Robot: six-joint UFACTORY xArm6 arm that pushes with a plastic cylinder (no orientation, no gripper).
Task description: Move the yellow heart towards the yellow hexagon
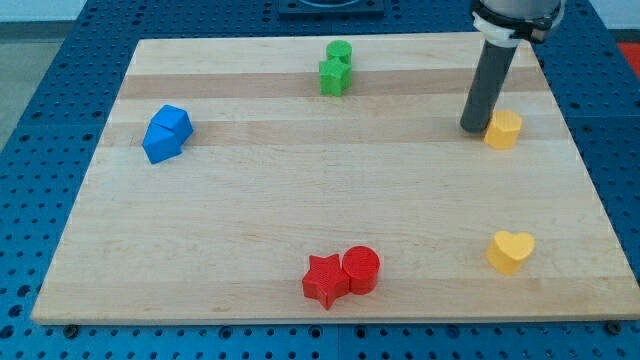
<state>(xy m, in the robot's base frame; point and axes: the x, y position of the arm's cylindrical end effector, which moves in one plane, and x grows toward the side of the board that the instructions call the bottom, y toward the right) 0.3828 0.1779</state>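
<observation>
Nearest the camera, the red star (324, 281) and red cylinder (361, 269) are seen touching, left of the yellow heart (510, 251) on the tabletop (250, 210). Far up-left of the heart two blue blocks (165, 133) are set, and up-left two green blocks (336, 68). The yellow hexagon (503, 129) lies straight above the heart, well apart.

No claw is fitted, so nothing is held. My tip (473, 127) is planted just left of the hexagon, perhaps touching, rod near upright. The hexagon could be knocked away should the tip be swept rightward.
</observation>
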